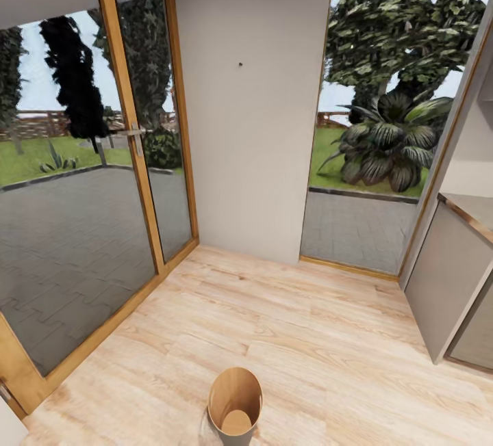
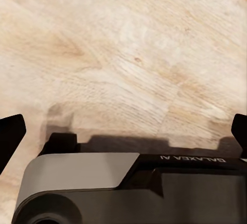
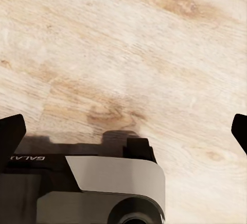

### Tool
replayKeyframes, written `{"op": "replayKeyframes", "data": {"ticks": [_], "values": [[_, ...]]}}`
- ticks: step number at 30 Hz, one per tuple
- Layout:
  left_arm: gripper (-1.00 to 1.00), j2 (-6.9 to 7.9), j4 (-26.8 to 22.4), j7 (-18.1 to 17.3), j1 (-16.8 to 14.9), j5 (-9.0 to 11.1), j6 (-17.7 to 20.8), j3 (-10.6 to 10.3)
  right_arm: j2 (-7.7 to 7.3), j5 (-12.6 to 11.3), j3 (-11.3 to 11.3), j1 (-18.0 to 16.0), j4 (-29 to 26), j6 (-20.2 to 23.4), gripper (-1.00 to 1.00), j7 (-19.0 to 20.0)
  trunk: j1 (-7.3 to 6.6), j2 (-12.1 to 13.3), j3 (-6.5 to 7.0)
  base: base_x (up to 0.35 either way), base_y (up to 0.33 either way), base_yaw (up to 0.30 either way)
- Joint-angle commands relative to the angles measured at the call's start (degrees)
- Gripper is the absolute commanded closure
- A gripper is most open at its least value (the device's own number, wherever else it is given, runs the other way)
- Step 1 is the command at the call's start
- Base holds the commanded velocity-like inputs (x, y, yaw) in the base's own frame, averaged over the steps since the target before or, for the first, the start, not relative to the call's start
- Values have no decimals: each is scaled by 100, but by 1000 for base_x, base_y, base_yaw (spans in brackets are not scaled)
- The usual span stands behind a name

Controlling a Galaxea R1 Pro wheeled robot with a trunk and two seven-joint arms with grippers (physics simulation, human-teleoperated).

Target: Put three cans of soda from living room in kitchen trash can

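Pale wood-plank floor [image 1: 287, 323] fills the room, w/ wood-framed glass doors [image 1: 82, 179] at left and grey cabinets [image 1: 455, 275] at right. Small round tapered bin, dark grey outside, tan inside [image 1: 235, 405], stands upright at near centre, nothing visible inside. Left gripper [image 2: 123, 131] and right gripper [image 3: 123, 131] both spread wide over bare floor, holding nothing.

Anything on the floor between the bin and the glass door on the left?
Nothing: in the head view, only bare wood floor lies between the bin and the glass door.
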Motion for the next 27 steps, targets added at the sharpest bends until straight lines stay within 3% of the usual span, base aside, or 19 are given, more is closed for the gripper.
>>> {"op": "replayKeyframes", "data": {"ticks": [1, 27], "values": [[-100, -1, 0, 0, 3, 3, 0, 0, 0, 0, 0, 0, 0, 0, -100, 8, 23, -42, -19, 0, 0, 0], [-100, 5, -7, -34, 4, 17, 1, 0, 0, 6, 0, 0, 0, 1, -100, -3, 594, -1085, -701, 0, 0, 0]]}}
